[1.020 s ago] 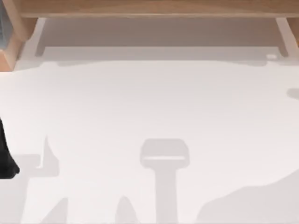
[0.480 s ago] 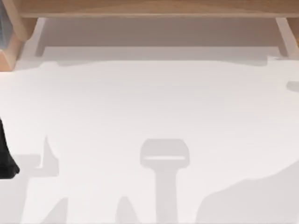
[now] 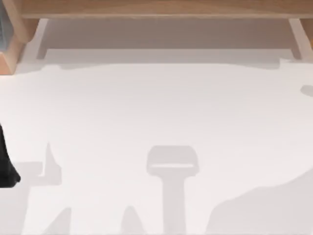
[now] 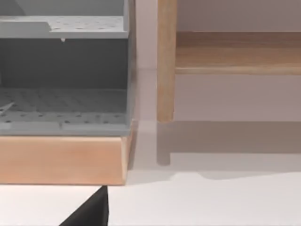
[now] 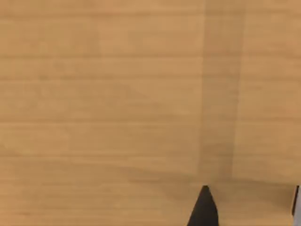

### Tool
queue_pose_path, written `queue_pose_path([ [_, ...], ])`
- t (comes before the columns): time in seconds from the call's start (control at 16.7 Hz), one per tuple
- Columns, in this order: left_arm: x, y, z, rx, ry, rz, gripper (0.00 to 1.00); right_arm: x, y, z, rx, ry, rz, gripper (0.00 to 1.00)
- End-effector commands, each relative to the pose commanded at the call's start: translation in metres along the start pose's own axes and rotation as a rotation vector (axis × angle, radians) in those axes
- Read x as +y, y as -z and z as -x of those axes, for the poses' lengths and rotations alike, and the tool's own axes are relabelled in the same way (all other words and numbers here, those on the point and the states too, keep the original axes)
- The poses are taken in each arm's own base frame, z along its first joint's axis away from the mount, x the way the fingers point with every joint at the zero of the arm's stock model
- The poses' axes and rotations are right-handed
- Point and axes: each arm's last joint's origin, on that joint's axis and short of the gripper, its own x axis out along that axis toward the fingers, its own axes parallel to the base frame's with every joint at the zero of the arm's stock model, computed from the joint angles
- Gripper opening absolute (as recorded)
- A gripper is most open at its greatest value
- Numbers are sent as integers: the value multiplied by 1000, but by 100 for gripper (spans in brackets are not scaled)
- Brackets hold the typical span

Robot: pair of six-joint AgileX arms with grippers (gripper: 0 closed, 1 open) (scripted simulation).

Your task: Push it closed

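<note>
A wooden unit with a light wood front and a grey perforated inside stands open in the left wrist view. Its corner sits at the table's far left in the top view. My left gripper hangs just in front of that wood front; its arm is a dark shape at the left edge. A dark tip of my right gripper is pressed close against a light wood panel.
A long wooden board runs along the far side of the white table, with a wooden leg beside the open unit. Arm shadows fall on the table's near half.
The shadows at the table's right side have crept slightly toward the wooden board. The left arm has stayed where it was.
</note>
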Motion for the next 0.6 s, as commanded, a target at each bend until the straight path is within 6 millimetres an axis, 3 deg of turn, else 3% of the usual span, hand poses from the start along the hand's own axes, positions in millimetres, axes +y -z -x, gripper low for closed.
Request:
queue_pose_path([
  [0.24,0,0,0,0,0,0,100,0,0,0,0,0,0,98],
  [0.6,0,0,0,0,0,0,100,0,0,0,0,0,0,100],
])
